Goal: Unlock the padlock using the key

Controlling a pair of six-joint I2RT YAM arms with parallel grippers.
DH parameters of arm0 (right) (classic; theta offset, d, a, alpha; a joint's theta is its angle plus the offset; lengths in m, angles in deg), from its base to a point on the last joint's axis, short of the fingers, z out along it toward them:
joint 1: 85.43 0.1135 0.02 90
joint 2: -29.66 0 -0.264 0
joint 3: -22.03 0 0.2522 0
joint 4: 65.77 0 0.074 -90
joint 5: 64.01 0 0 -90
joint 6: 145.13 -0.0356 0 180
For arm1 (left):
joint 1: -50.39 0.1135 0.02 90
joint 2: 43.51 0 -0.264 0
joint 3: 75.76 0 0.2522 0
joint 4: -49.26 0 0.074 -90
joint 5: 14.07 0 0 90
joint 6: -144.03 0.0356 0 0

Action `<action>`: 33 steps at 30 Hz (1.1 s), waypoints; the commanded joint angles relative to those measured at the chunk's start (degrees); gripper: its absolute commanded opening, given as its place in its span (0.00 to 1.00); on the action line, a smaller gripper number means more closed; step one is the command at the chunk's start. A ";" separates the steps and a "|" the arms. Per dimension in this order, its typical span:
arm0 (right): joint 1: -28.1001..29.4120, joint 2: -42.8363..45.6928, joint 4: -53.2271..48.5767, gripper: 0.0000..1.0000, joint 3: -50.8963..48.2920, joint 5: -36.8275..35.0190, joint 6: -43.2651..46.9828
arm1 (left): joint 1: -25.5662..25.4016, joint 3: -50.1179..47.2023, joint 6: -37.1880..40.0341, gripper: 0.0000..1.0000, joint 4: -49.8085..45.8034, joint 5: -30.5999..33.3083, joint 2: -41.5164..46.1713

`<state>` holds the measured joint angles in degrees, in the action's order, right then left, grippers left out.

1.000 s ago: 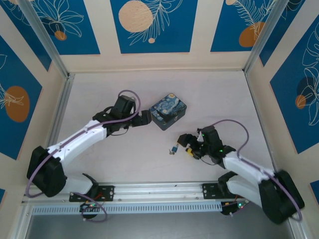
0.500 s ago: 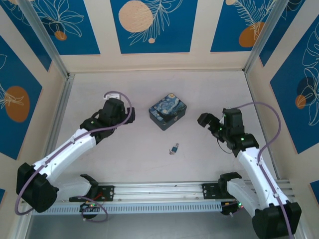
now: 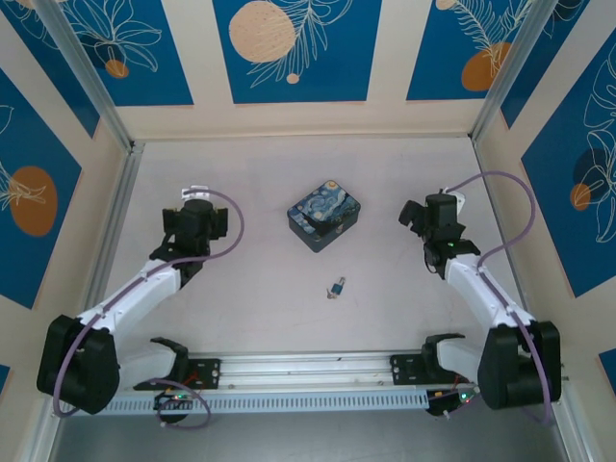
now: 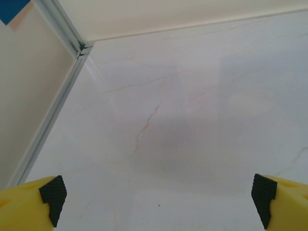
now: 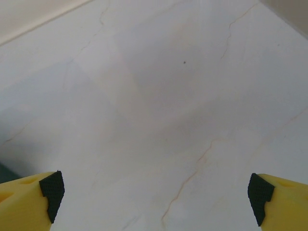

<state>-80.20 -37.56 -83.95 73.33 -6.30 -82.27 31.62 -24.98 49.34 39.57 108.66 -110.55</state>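
Observation:
The padlock (image 3: 338,286) is a tiny blue-grey lump with a brassy glint, lying alone on the pale table in front of the box. A thin dark bit (image 3: 330,295) sticks out at its lower left; it is too small to tell whether this is the key. My left gripper (image 3: 197,210) hangs open far to the left of the padlock, and its wrist view has bare table between its yellow fingers (image 4: 48,202). My right gripper (image 3: 426,212) hangs open to the right, well apart from the padlock, with bare table between its fingers (image 5: 45,197) too.
A dark-blue box (image 3: 324,214) with a swirly painted print stands at the table's middle, behind the padlock. Patterned walls and metal posts (image 3: 115,192) close in the table on three sides. A metal rail (image 3: 308,371) runs along the near edge between the arm bases.
Both arms have drawn back from the middle. The left gripper left the box's side and swung left. The right gripper left the padlock, rose and moved right, opening fully.

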 commanded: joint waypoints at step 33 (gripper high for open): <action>-4.28 -20.39 52.51 0.99 -14.54 18.16 18.89 | 15.49 -12.82 6.97 1.00 41.82 -31.58 -21.61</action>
<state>-83.35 -58.00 -32.54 57.46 9.94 -63.45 46.51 -38.18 55.74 79.66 78.83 -132.19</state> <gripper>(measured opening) 0.994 0.999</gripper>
